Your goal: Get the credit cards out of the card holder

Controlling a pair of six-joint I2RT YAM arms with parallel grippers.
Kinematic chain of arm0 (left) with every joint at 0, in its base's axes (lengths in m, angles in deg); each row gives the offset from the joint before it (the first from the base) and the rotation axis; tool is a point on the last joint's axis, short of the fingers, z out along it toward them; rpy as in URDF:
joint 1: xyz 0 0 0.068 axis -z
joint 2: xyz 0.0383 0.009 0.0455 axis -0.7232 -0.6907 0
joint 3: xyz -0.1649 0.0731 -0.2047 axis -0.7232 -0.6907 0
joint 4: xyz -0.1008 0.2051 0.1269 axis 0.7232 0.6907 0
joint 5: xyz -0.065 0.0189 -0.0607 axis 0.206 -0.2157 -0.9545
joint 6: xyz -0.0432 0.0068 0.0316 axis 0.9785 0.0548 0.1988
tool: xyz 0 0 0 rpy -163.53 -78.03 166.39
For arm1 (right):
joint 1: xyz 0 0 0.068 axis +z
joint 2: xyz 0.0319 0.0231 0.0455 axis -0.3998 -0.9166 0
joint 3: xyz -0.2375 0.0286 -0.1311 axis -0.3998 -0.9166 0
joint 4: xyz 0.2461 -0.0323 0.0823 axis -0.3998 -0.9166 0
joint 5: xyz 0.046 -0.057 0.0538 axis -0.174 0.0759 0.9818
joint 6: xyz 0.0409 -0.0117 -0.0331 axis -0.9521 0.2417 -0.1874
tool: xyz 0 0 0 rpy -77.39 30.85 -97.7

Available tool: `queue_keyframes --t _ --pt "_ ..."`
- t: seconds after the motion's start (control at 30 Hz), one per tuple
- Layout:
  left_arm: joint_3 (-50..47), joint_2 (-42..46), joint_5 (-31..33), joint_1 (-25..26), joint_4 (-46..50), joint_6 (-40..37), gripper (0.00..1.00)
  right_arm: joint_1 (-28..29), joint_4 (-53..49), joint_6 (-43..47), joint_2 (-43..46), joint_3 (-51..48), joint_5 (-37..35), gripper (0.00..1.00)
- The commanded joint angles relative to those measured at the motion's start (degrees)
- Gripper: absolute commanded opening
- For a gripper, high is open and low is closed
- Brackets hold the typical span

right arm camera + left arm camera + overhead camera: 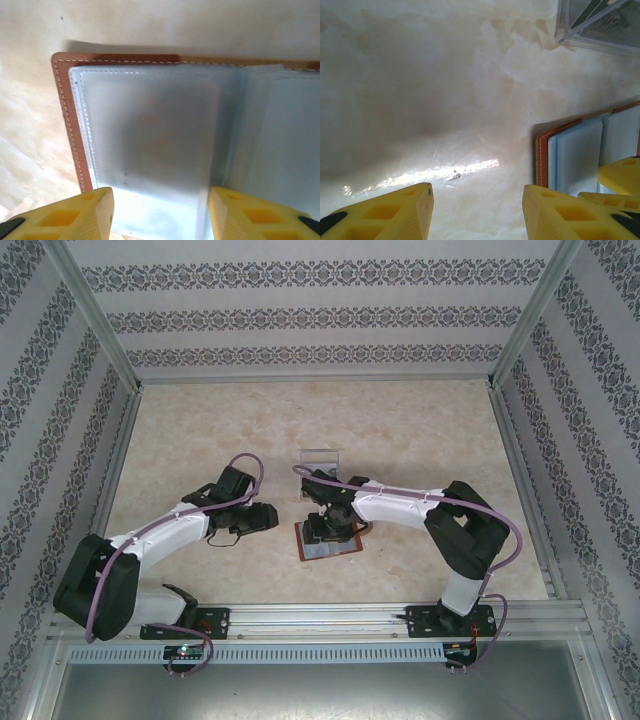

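Table (200, 440): pale marbled top. Patterned walls (320, 310) close the left, far and right sides. A rail (330, 618) carrying both arm bases runs along the near edge. There is wide bare surface to the left, right and far side, and everything sits bunched near the middle.

Wallet (340, 546): one, lying open and flat with the lining up, just nearer than centre and well clear of every wall. In the right wrist view the wallet (150, 130) shows its brown stitched border, with bare table past it. The sleeves look pale and cloudy. Cannot tell whether anything sits in them.

Tray (320, 460): one, clear, just beyond the wallet. In the left wrist view a strip of bare table separates the tray (590, 37) from the wallet (575, 155).

Cards (605, 22): dark shapes seen through the tray wall. The count cannot be read.

Right gripper (325, 530): directly over the wallet. In its own view the right gripper (160, 200) has its fingers spread with nothing between them. Cannot tell whether it touches the lining.

Left gripper (262, 520): just left of the wallet, over bare table. Its own view shows the left gripper (477, 200) released and empty, with one finger by the wallet's left edge. The two grippers are close together.

Count: two arms, two grippers, one wallet, one tray.
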Motion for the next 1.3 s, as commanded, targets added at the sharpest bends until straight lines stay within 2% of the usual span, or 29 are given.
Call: queue_keyframes --t 0.0,0.07,0.4,0.63,1.03,1.17,1.27 --pt "1.57 -0.63 -1.19 0.8 -1.05 -0.05 0.51 1.34 -6.06 -0.2 2.14 3.48 -6.4 0.53" --pt "1.49 -0.92 -1.03 0.91 -1.22 -0.03 0.51 1.67 -7.34 0.32 2.57 4.82 -7.04 0.54" --pt "1.34 -0.85 -0.04 0.95 -1.79 0.51 0.51 1.88 3.21 -1.25 -1.68 5.59 5.86 0.53" --pt "0.63 -0.92 -0.71 1.19 -2.27 0.9 0.51 1.88 5.27 -1.0 -5.85 6.98 8.25 0.52" --pt "0.65 -2.37 -1.15 2.16 -3.43 1.51 0.5 1.88 -3.62 0.66 -3.72 6.78 -0.32 0.51" --pt "1.81 -3.75 -0.97 4.01 -3.56 1.94 0.49 1.97 -6.1 0.83 -2.45 7.24 -2.91 0.51" --pt "2.18 -5.84 -1.73 6.19 -5.18 2.79 0.42 2.02 -7.06 0.67 -2.03 7.24 -4.47 0.48"
